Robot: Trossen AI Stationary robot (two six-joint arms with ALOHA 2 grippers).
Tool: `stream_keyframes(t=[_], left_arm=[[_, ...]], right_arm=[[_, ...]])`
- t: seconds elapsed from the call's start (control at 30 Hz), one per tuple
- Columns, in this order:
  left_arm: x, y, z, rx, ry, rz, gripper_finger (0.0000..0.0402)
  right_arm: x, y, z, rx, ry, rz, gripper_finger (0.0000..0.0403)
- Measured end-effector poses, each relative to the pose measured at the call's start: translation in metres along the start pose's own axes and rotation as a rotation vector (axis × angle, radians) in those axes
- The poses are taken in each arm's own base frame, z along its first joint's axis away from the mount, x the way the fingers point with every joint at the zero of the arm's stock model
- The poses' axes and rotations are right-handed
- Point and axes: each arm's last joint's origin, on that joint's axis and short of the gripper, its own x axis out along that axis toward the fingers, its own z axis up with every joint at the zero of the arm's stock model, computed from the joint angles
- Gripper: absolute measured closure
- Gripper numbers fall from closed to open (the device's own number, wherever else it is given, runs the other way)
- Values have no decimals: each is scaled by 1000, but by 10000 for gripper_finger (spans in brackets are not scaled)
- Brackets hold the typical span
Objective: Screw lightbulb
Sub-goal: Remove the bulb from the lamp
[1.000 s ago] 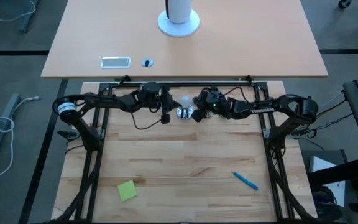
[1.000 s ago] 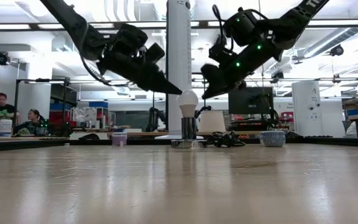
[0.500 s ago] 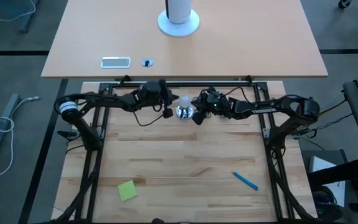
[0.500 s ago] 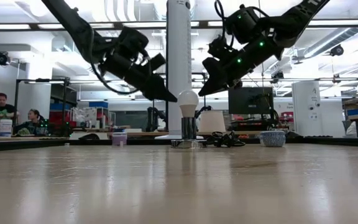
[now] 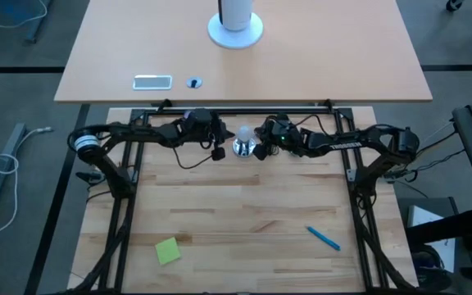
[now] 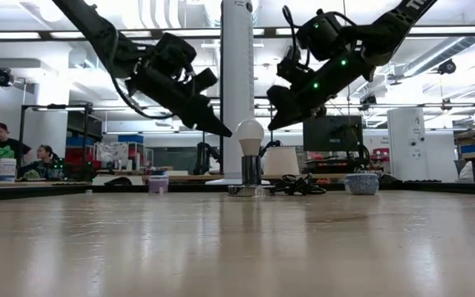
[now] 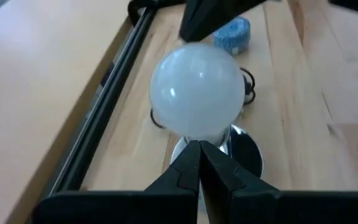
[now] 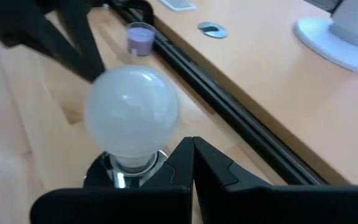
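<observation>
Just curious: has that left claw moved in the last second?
Yes. In the low view the left end effector has sunk slightly and drawn back from the bulb, which stands still.

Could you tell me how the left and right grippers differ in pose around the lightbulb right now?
The left gripper points at the lightbulb from its left in the low view; the right gripper points from the opposite side. The left gripper's tip sits level with the bulb's globe, while the right gripper's tip hangs slightly higher. Both are shut, both are clear of the bulb, which stands upright in the silver socket.
</observation>
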Motion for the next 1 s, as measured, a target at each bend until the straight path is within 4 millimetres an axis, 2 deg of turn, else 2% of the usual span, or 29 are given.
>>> stream_keyframes(t=[0.1,0.27,0.4,1.0], left_arm=[[-5,1,2,-2,13,12,401],[-2,4,3,3,-9,81,401],[3,4,0,3,-16,82,401],[3,2,5,11,-71,41,401]], right_arm=[[-5,0,4,-10,-11,44,403],[-9,5,7,14,-28,232,403],[-6,4,5,17,-20,210,403],[0,1,2,19,-32,191,403]])
